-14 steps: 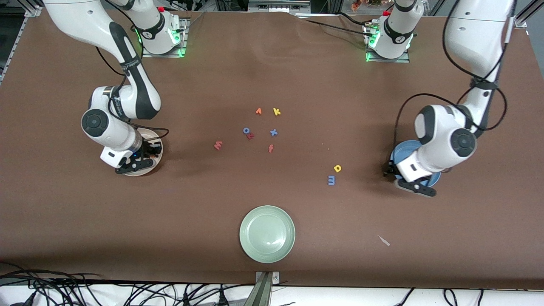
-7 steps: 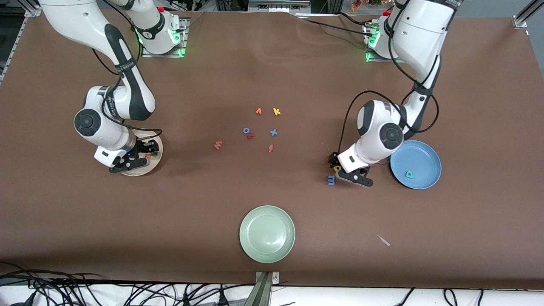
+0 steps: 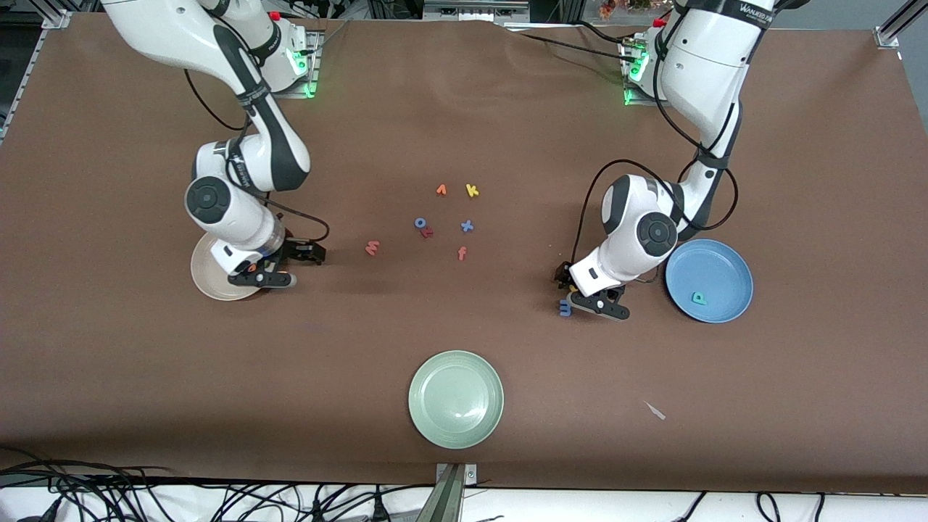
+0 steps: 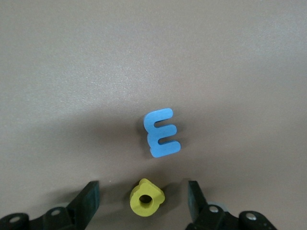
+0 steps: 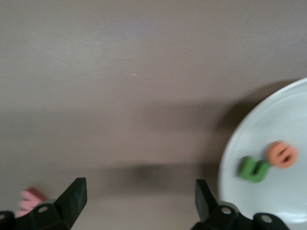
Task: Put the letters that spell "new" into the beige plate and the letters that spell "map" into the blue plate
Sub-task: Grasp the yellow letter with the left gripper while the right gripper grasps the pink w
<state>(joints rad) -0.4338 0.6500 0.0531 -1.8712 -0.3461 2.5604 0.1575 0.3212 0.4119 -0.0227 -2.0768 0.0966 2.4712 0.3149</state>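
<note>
Two letters, green n (image 5: pixel 253 168) and orange e (image 5: pixel 282 154), lie in the beige plate (image 3: pixel 206 272); one teal p (image 3: pixel 698 297), I think, in the blue plate (image 3: pixel 718 262). My right gripper (image 5: pixel 139 199) gapes empty beside the beige plate; my left gripper (image 4: pixel 143 201) straddles the yellow a (image 4: pixel 147 197), unclamped.

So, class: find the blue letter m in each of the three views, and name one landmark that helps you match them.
Front view: the blue m lies on the brown table, just nearer the camera than the left gripper.
Left wrist view: the m sits mid-picture, flat on the table.
Right wrist view: not in it.
Shared landmark: the yellow a beside the m, between the left gripper's open fingers.
</note>
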